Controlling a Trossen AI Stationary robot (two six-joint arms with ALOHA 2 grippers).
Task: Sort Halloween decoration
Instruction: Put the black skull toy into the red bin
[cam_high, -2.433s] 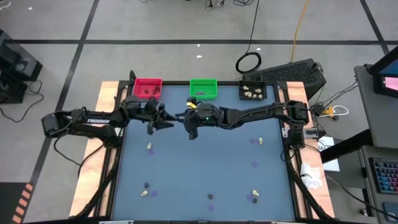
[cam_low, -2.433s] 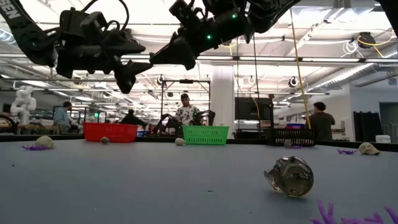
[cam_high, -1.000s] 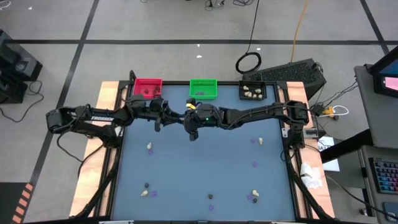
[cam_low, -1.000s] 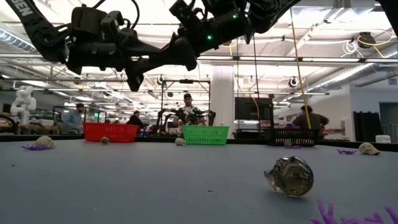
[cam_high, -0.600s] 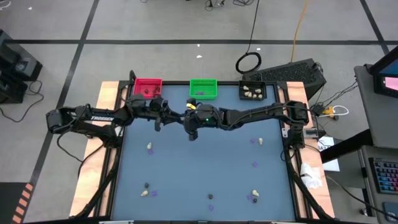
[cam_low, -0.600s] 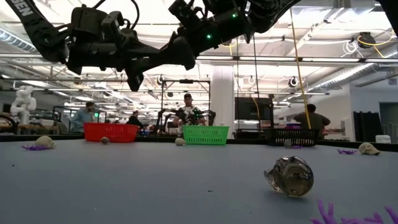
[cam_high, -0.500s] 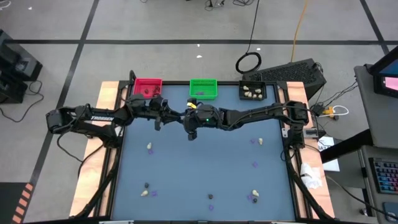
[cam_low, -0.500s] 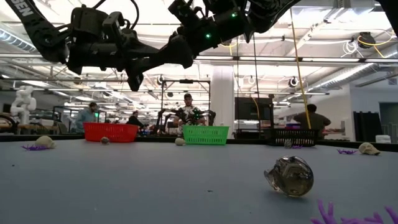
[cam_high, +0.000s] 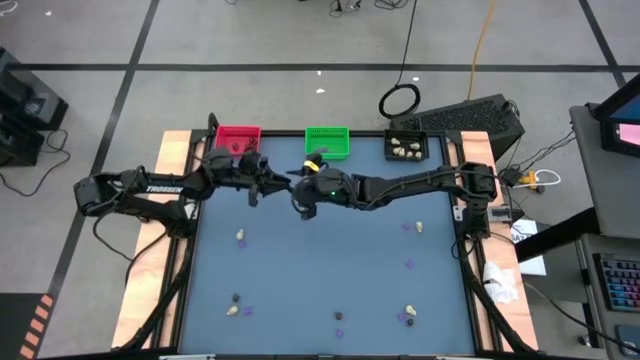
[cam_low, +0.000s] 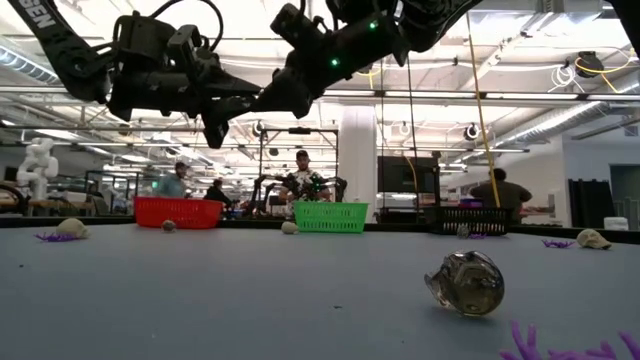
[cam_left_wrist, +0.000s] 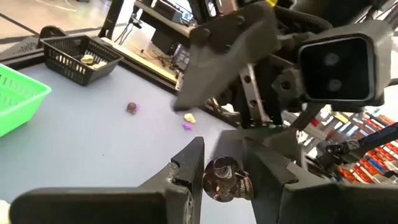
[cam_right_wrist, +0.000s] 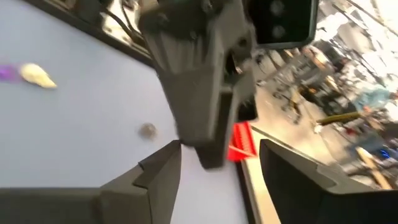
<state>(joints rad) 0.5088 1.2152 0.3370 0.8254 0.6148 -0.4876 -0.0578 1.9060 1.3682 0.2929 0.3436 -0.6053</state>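
The left end effector (cam_left_wrist: 227, 180) hangs in the air above the far part of the tabletop (cam_high: 330, 270), just in front of the red bin (cam_high: 238, 139), its fingers clamped on a dark grey-black lump (cam_left_wrist: 225, 179). The right end effector (cam_right_wrist: 214, 165) meets it nose to nose in front of the green bin (cam_high: 327, 142); its fingers stand spread apart with nothing between them, flanking the tip of the left one.

The other trinkets lie scattered on the blue tabletop, well apart from both end effectors. A cream-white lump (cam_high: 241, 237) sits left of the middle. Toward the right edge a cream-white lump (cam_high: 419, 227) lies beside a flat purple bit (cam_high: 406, 226), with another purple bit (cam_high: 409, 265) nearer the front. Along the front edge lie a dark lump (cam_high: 235, 298), a cream one (cam_high: 232, 310), a dark one (cam_high: 339, 317) and a cream one (cam_high: 408, 312) with purple bits close by. In the low view purple bits lie nearest the camera, a dark lump (cam_low: 465, 282) just behind them.

The black bin (cam_high: 406, 147) at the far right corner holds several cream lumps; the red bin holds dark ones.

Beyond the tabletop is a bright workshop hall with people (cam_low: 303, 182) at benches.
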